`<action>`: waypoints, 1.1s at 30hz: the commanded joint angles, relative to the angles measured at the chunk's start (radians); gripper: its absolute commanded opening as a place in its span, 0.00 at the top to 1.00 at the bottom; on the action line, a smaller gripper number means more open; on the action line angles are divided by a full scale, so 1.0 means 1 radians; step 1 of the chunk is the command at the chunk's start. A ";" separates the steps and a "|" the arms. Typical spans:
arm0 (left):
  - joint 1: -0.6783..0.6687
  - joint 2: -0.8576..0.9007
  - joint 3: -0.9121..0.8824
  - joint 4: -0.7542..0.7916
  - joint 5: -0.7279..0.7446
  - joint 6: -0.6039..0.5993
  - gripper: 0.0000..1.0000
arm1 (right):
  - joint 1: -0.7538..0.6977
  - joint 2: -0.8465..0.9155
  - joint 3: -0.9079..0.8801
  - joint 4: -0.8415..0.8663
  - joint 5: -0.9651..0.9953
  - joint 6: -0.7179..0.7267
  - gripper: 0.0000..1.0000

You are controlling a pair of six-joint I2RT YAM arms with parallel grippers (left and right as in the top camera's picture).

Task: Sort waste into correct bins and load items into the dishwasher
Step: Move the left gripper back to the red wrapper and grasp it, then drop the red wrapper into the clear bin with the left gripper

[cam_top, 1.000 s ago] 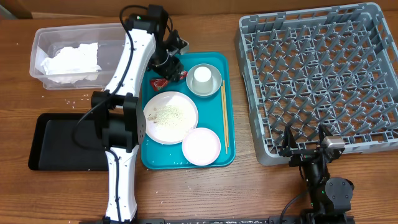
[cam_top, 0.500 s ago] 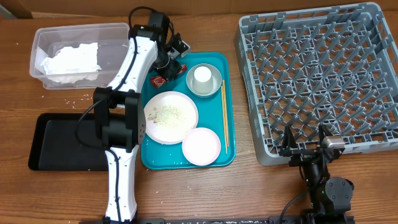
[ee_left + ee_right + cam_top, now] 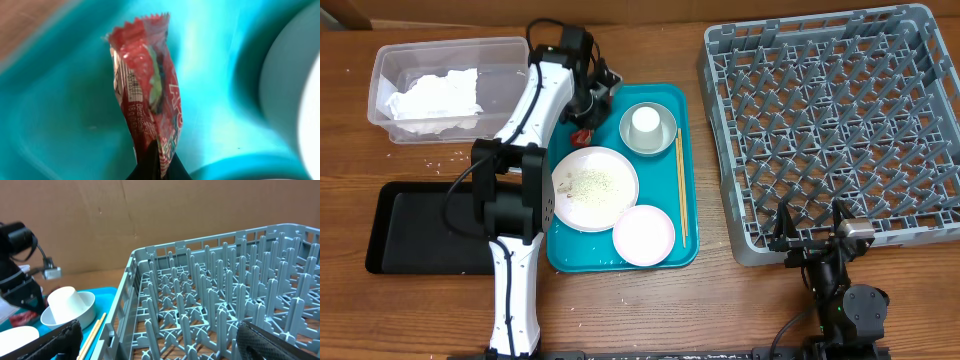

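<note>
Two bins sit left of the teal tray (image 3: 655, 185): a clear tub (image 3: 380, 60) holding the crumpled napkin (image 3: 435, 98), and a black tray (image 3: 410, 230) nearer the front. Over the teal tray's rear left corner, the left gripper (image 3: 156, 165) pinches the red wrapper (image 3: 147, 95) near its middle, fingers clamped tight. Right of the teal tray stands the dish rack (image 3: 830, 120); at its front edge the right gripper (image 3: 810, 235) is spread wide, empty.

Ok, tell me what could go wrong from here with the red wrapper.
The left pincer pinches the red wrapper near its middle, but it may still slip out in transit. The grey bowl with the cup sits close by; a swing could knock it.
</note>
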 commanded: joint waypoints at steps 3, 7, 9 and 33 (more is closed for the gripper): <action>0.013 -0.043 0.276 -0.040 0.011 -0.222 0.96 | -0.008 -0.008 -0.010 0.006 0.009 -0.006 0.00; 0.065 -0.062 0.432 -0.030 -0.050 -0.439 0.96 | -0.008 -0.008 -0.010 0.006 0.009 -0.006 0.00; 0.101 -0.062 0.473 -0.027 -0.092 -0.583 0.96 | -0.008 -0.008 -0.010 0.006 0.009 -0.006 0.00; 0.470 -0.108 0.509 -0.171 0.043 -1.141 0.13 | -0.008 -0.008 -0.010 0.006 0.009 -0.005 0.00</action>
